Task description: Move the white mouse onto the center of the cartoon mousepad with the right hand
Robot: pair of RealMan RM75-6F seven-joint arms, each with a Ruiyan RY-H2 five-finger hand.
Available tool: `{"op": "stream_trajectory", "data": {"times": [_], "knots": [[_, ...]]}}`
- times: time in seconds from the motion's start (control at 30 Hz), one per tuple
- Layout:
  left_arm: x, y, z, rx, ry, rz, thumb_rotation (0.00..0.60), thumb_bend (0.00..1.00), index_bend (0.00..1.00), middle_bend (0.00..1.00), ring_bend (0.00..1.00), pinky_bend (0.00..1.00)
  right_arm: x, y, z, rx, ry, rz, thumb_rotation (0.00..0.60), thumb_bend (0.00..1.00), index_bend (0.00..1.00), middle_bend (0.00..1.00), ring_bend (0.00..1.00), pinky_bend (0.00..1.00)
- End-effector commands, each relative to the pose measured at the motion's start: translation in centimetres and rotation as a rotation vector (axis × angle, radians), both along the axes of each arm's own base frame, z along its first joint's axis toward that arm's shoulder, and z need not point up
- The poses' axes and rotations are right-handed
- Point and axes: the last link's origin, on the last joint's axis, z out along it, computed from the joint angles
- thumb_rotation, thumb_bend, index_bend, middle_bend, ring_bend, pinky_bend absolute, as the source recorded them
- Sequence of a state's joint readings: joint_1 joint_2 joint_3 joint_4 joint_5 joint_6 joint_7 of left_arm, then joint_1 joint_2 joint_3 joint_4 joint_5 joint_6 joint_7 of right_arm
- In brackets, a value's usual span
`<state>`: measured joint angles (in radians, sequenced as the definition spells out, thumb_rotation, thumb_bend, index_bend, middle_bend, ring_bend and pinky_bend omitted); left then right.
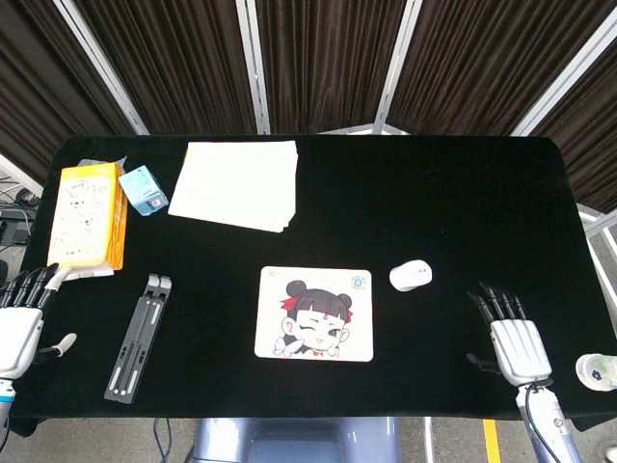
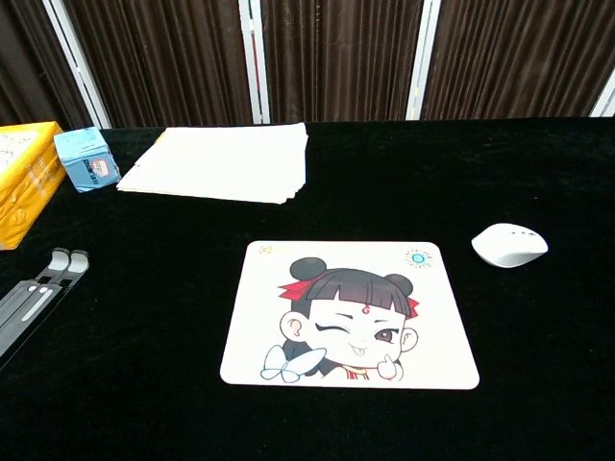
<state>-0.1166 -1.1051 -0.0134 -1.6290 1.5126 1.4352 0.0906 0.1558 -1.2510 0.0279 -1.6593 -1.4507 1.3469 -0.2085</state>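
Observation:
The white mouse (image 1: 411,275) (image 2: 509,245) lies on the black table just right of the cartoon mousepad (image 1: 315,313) (image 2: 350,313), apart from it. My right hand (image 1: 512,336) is held up above the table's front right, fingers apart and empty, below and right of the mouse. At the front left edge my left hand (image 1: 19,319) is also empty with fingers spread. Neither hand shows in the chest view.
A stack of white paper (image 1: 237,183) lies at the back left, with a small blue box (image 1: 143,189) and a yellow box (image 1: 89,215) beside it. A grey folding stand (image 1: 139,335) lies front left. A bottle top (image 1: 598,370) shows at the right edge.

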Motion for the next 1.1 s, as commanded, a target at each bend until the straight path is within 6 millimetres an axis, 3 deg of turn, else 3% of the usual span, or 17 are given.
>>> {"op": "stream_trajectory", "data": {"times": [0.03,0.4,0.67,0.93,1.1], "knots": [[0.1,0.0,-0.1,0.012,0.042,-0.039,0.600,0.22,0.00,0.00,0.00,0.00,0.0,-0.2,0.0,-0.001,0.011,0.010,0.600,0.10,0.10,0.00,0.00,0.00],[0.4,-0.1,-0.6,0.012,0.005,-0.137,0.600,0.22,0.00,0.00,0.00,0.00,0.5,-2.2,-0.9,0.006,0.085,0.035,0.600,0.10,0.10,0.00,0.00,0.00],[0.3,0.2,-0.8,0.005,0.008,-0.124,0.600,0.22,0.00,0.00,0.00,0.00,1.9,-6.4,-2.5,0.008,0.096,0.036,0.600,0.10,0.22,0.02,0.00,0.00],[0.1,0.7,-1.1,-0.026,0.011,-0.087,0.600,0.22,0.00,0.00,0.00,0.00,3.0,-10.8,-5.5,0.059,0.122,-0.009,0.600,0.11,0.25,0.07,0.00,0.00],[0.2,0.7,-1.1,-0.036,0.008,-0.089,0.600,0.22,0.00,0.00,0.00,0.00,3.6,-12.1,-7.0,0.080,0.125,-0.035,0.600,0.11,0.26,0.09,0.00,0.00]]}}
